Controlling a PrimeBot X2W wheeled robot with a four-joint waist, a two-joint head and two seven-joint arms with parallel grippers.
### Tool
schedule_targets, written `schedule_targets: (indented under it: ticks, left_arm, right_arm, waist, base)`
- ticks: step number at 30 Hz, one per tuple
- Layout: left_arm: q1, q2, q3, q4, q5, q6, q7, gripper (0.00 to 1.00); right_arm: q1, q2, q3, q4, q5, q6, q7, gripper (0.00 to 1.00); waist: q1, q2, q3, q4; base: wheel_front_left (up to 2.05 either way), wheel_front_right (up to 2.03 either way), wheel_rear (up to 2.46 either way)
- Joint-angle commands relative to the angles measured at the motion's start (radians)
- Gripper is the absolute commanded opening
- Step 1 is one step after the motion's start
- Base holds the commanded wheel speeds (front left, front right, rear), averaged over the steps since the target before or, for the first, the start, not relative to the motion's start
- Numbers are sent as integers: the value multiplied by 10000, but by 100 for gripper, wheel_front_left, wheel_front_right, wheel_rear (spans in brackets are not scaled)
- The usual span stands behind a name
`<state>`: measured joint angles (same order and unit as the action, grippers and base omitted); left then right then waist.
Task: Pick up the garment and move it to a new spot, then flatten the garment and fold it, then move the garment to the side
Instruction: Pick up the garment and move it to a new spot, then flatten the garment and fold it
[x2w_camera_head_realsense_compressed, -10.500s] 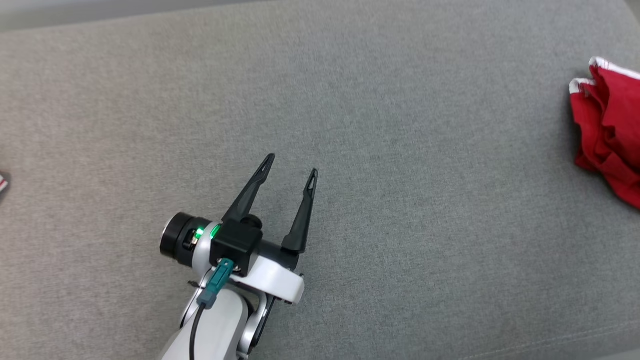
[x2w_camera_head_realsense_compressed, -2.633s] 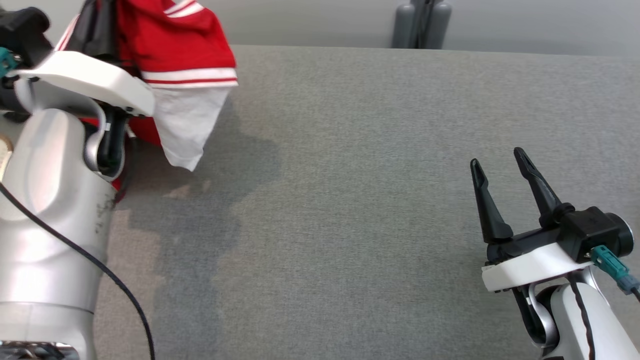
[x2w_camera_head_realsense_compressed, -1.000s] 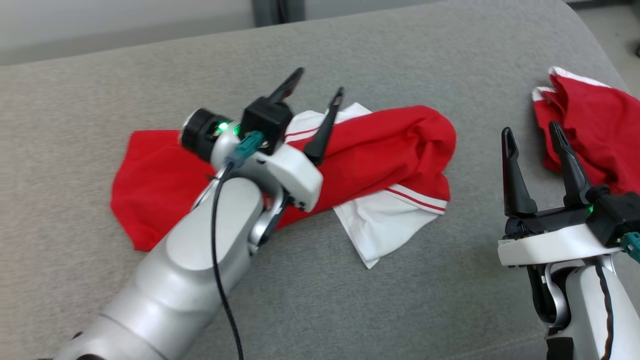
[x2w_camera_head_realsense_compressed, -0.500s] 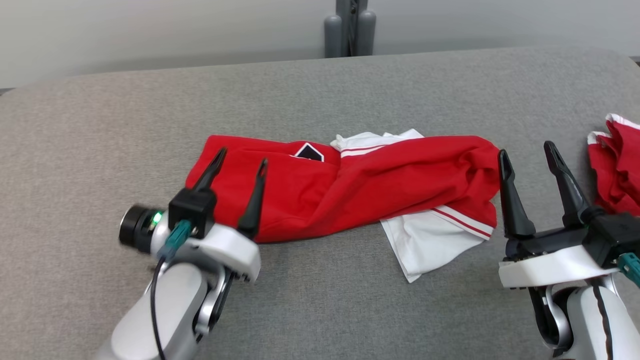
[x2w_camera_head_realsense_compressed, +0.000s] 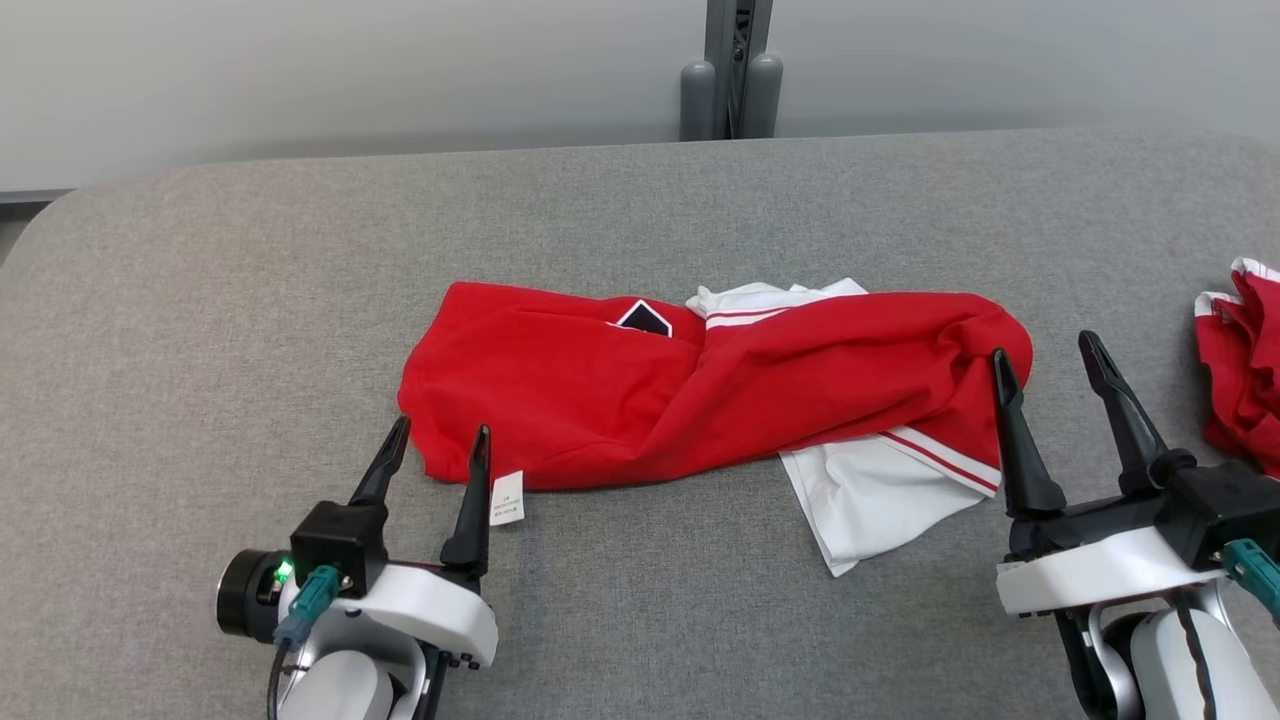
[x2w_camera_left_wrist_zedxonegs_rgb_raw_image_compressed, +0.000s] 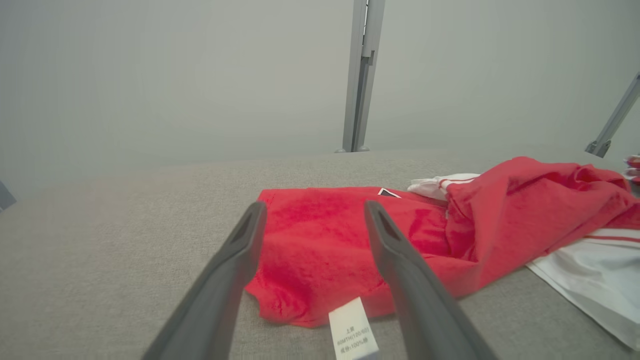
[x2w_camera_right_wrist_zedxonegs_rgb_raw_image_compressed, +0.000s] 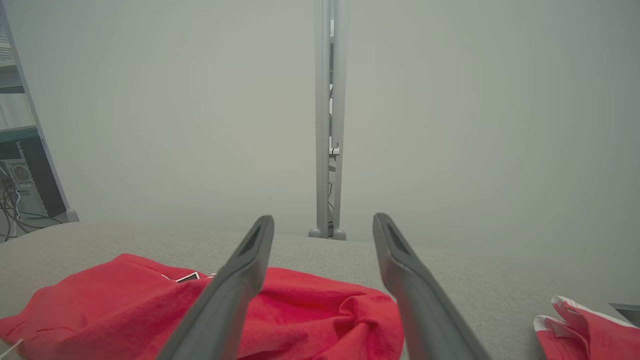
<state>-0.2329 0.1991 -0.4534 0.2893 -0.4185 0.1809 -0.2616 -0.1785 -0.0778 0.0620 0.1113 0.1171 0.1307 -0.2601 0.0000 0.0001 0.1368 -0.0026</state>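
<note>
A red garment with white striped trim lies crumpled lengthwise in the middle of the grey padded table. A white sleeve part sticks out at its front right, and a white care label hangs at its front left. My left gripper stands open just in front of the garment's left end, empty. In the left wrist view the garment lies past the open fingers. My right gripper stands open beside the garment's right end, empty; the right wrist view shows the garment below it.
A second red and white garment lies bunched at the table's right edge, also in the right wrist view. A grey post stands behind the table's far edge against a pale wall. Bare grey surface lies to the left and front.
My left gripper has pulled back off the garment toward the front, open and empty. The garment has been moved onto bare table, so it now sits centred. The right gripper has moved too.
</note>
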Motion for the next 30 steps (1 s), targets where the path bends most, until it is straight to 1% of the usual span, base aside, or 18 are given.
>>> schedule_targets:
  ticks: [1,8,18,21,24,27,30]
  left_arm:
    - [212,-145,321,22,125,-127,-43,100]
    - [494,-579,1047,309,709,-647,-43,100]
    - [530,-1008,1686,621,1266,-1154,-43,100]
    - [507,-1053,1803,864,1232,-1170,-44,100]
    - [237,-1113,1850,1478,1267,-1096,-42,100]
    - [-134,-1158,1958,2237,1086,-965,233,100]
    - [-529,-1197,2042,2780,869,-1024,457,100]
  right_arm:
    - [36,-42,-9,45,53,3,-36,100]
    - [-10,24,69,133,59,3,-40,100]
    - [-80,56,47,163,75,3,-44,100]
    - [-104,64,80,149,75,3,-44,100]
    - [-162,69,137,108,85,3,-45,100]
    - [-204,60,164,92,82,3,-46,100]
    - [-273,40,173,99,108,3,-48,100]
  waist:
    - [0,-1,-4,-16]
    - [0,-1,12,-89]
    - [0,-1,95,-141]
    - [0,-1,161,-167]
    - [0,-1,326,-218]
    - [0,-1,528,-279]
    - [0,-1,727,-330]
  base:
    - [0,0,0]
    - [0,0,0]
    - [0,0,0]
    - [0,0,0]
    - [0,0,0]
    - [0,0,0]
    - [0,0,0]
